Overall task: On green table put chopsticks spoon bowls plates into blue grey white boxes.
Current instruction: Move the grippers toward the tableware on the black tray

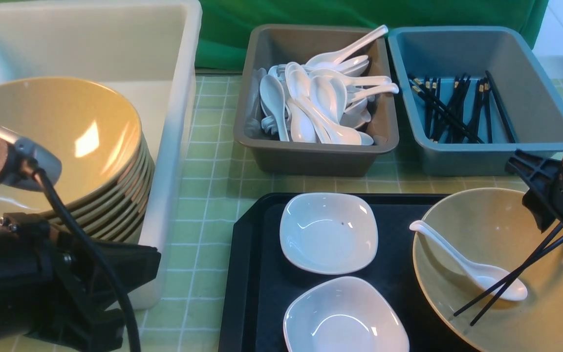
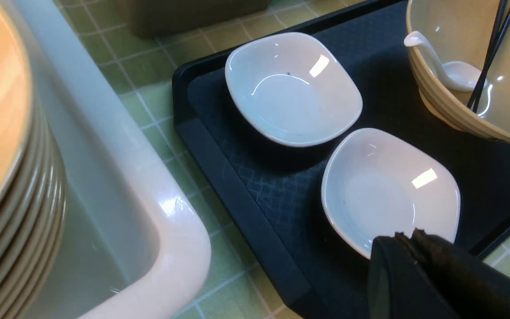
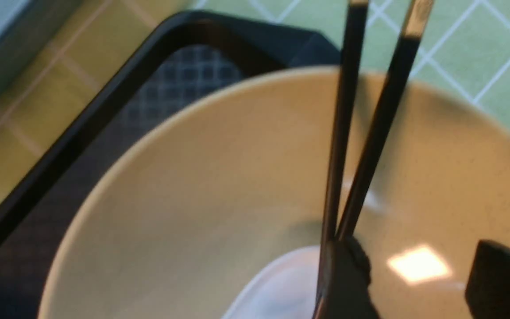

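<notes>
Chopsticks (image 1: pixel 530 260) lean in the tan bowl (image 1: pixel 482 220) on the black tray (image 1: pixel 262 274), at the right pincer (image 3: pixel 423 279).
Their tips rest inside the bowl, crossing over the white spoon (image 1: pixel 516 291). Their upper ends lie over the bowl's rim, clear of the fingers of the right pincer, whose jaws stand wide apart. The left pincer (image 2: pixel 410 241) is pressed closed with nothing in it, near the white box (image 1: pixel 174 146) on the green surface (image 1: pixel 203 195).

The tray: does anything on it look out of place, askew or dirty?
The chopsticks stand tilted in the tan bowl on the tray, crossed over the spoon, leaning on the bowl's rim. The farther white plate has a small dark speck.
</notes>
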Available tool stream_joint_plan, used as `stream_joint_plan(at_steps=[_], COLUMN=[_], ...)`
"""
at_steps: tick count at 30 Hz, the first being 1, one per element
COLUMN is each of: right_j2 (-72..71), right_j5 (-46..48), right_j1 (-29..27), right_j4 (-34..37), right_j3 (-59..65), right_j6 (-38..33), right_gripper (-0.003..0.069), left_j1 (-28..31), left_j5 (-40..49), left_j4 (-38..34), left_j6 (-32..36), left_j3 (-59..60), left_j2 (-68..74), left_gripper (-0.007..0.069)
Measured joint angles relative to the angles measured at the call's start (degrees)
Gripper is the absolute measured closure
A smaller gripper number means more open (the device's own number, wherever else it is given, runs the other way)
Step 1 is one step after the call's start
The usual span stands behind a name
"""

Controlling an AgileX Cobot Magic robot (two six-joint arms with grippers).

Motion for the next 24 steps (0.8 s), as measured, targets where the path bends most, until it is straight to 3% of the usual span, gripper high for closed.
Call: stream_joint_plan(at_steps=[12,24], right_j2=[5.7,10.6], right_j5=[-5.6,-7.7], right_j1=[-5.1,-5.5], right_j4=[1.3,1.5], right_j3=[0.1,0.1], right_j6=[-1.6,-6.3], right_gripper=[0.0272,0.0277], left_j1=[0.0,0.0], left_j5=[0.0,0.0], left_j4=[-0.1,-0.2], left_j6=[0.0,0.0], left_j3=[0.0,0.0], left_j2=[0.0,0.0], left_gripper=[0.0627,0.0627])
